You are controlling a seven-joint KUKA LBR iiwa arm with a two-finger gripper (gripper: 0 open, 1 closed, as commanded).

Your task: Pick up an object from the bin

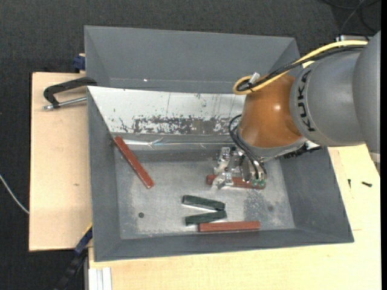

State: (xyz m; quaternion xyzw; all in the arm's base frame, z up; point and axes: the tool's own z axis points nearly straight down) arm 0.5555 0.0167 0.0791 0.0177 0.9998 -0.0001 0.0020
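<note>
My gripper (227, 173) is low in the bin, right of the middle, under the orange wrist cover. It sits on the left part of a short red-brown bar (248, 185) that lies flat on the floor. The bar's right end sticks out past the gripper. Just in front lie two dark green bars, one (204, 203) slanted and one (204, 219) nearly level below it.
Another red-brown bar (230, 226) lies along the front wall, touching the lower green bar. A longer red-brown bar (132, 162) lies slanted at the back left. The arm and its cables cover the bin's back right corner.
</note>
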